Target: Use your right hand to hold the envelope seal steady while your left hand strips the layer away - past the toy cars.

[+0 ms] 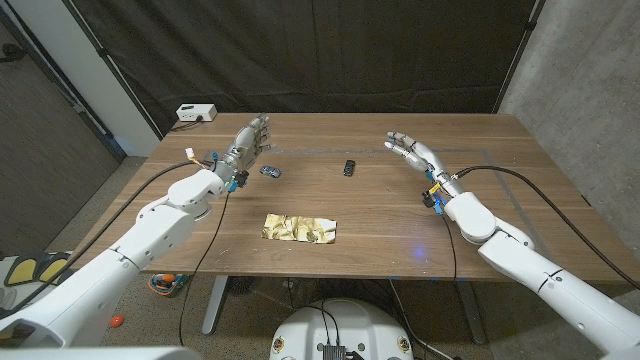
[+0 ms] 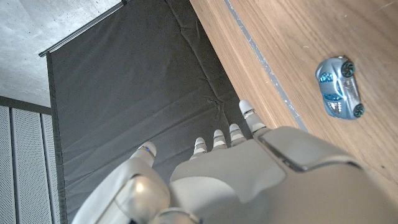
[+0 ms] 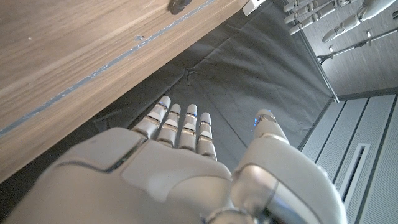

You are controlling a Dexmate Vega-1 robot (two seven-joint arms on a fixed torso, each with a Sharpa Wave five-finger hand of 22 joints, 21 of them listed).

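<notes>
A crinkled gold envelope (image 1: 300,228) lies near the table's front edge, between the two arms. Beyond it sit two toy cars: a blue one (image 1: 270,172) (image 2: 339,87) and a dark one (image 1: 349,167) (image 3: 180,5). My left hand (image 1: 246,144) (image 2: 236,174) is raised at the far left, just left of the blue car, fingers apart and holding nothing. My right hand (image 1: 409,149) (image 3: 186,168) hovers at the far right, right of the dark car, fingers extended and empty. Both hands are well beyond the envelope.
The wooden table (image 1: 480,190) has a white box (image 1: 196,113) at its far left corner. A black curtain (image 1: 330,50) hangs behind the table. Cables run along both arms.
</notes>
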